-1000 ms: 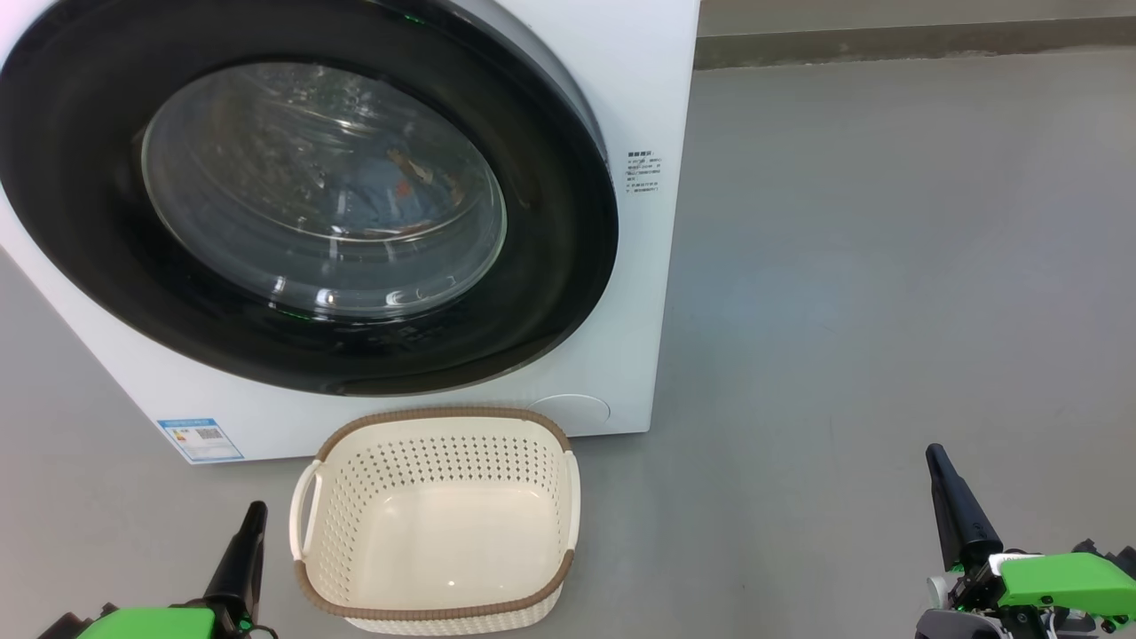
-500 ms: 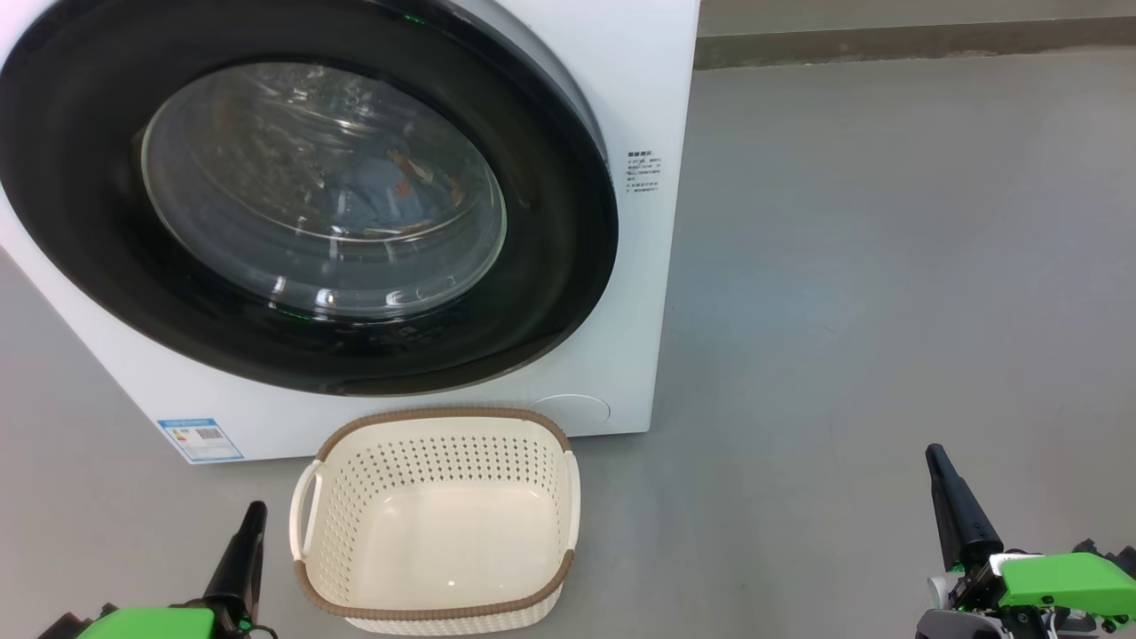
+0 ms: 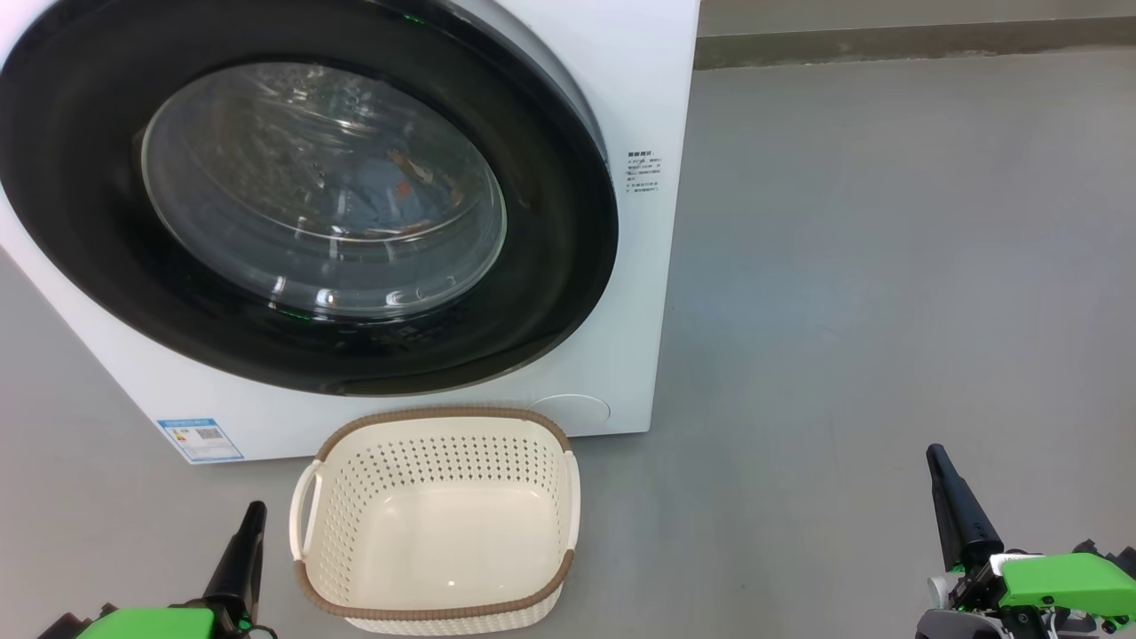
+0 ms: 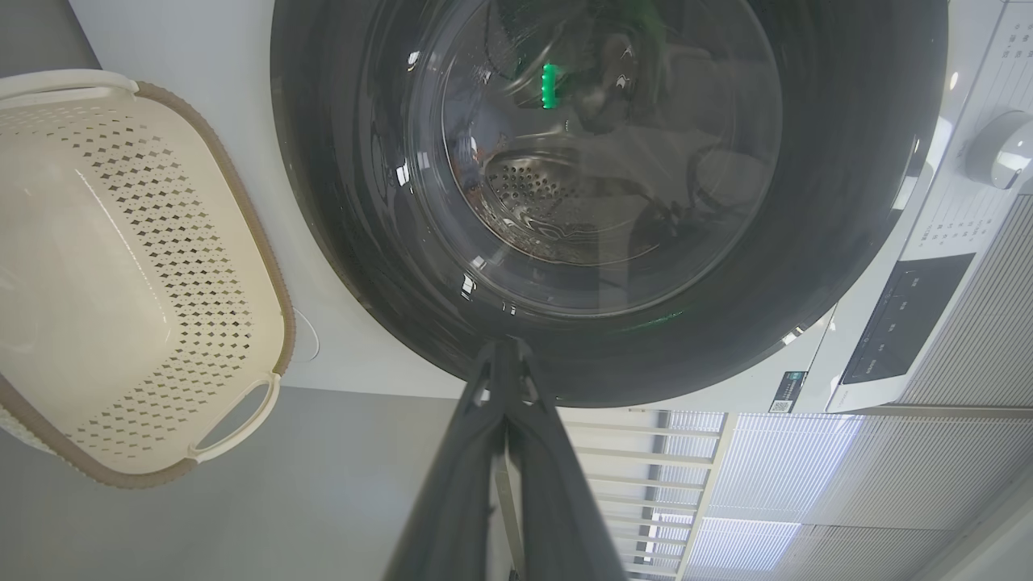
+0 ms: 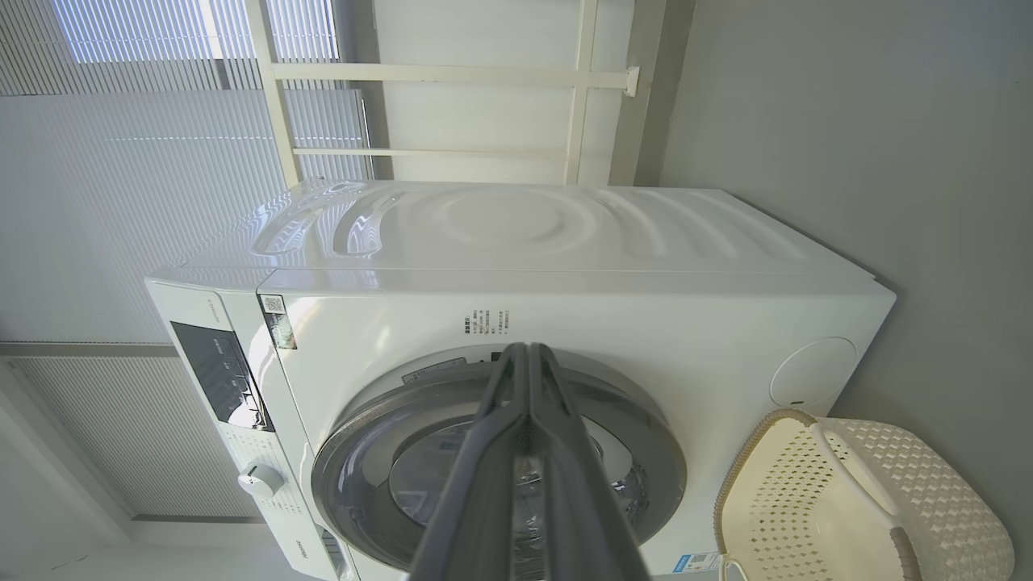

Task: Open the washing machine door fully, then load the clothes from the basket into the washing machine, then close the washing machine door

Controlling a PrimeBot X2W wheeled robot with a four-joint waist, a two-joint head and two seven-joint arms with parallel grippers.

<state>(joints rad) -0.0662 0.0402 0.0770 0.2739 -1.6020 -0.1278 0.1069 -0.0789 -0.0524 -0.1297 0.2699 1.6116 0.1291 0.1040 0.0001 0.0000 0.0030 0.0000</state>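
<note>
Right, washing machine door (image 3: 302, 204) sits shut, flush on the front of the washing machine (image 3: 639, 89). The clothes (image 3: 390, 191) show as a blue patch behind the glass, inside the drum. At the door's 6 o'clock the basket (image 3: 444, 414) stands on the grey floor (image 3: 887, 266), just beside the machine base, bare bottom showing. At the basket's 8 o'clock: left gripper (image 3: 253, 524), near the handle, not touching, fingers pressed together on nothing. At its 3 o'clock, well apart: right gripper (image 3: 936, 461), likewise closed on nothing.
</note>
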